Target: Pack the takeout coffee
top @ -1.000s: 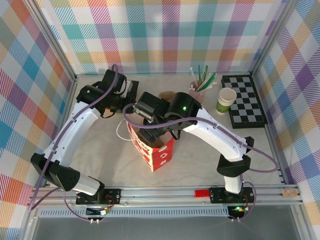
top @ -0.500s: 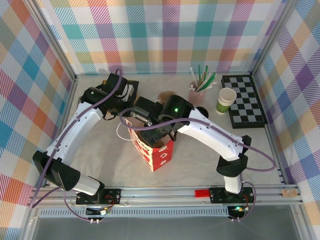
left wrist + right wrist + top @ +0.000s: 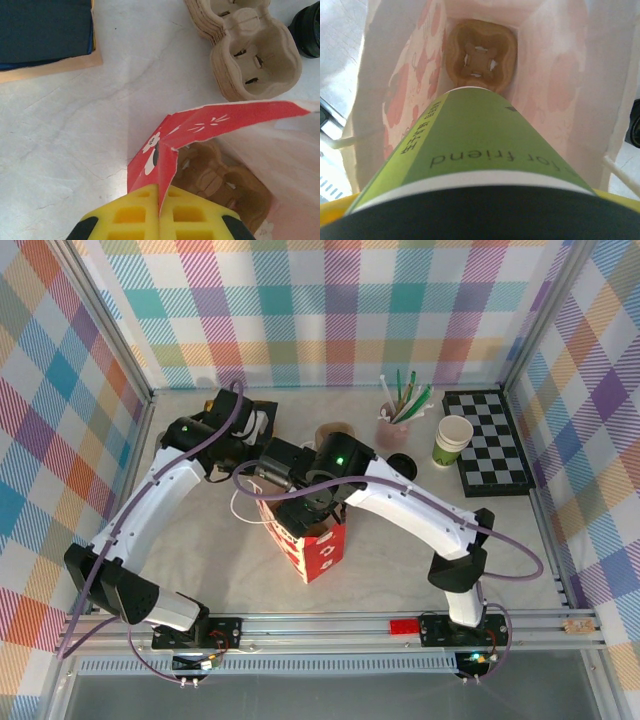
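— Where's the takeout coffee (image 3: 470, 155)?

— In the right pincer (image 3: 477, 205), black lid toward the wrist, base pointing down into the open paper bag (image 3: 225, 116). It's gripped between the yellow fingers (image 3: 335, 202), whose edges peek out on either side of the lid.

— Is it resting on anything?

— Can't tell. A brown cup carrier (image 3: 480, 52) lies on the bag's floor, straight beyond the cup's base, but the cup itself blocks the spot where they might meet.

— And the left pincer (image 3: 160, 205)?

— Pinched flat on the bag's red rim, with the paper sandwiched between its yellow pads.

— And from above?

— The right arm (image 3: 420, 505) lies across the bag's mouth, masking what's under it. On the bench (image 3: 200, 550), just behind the bag, sits a stack of empty carriers (image 3: 255, 55). Beside it is a black round object (image 3: 307, 27), cut off at the frame's edge.
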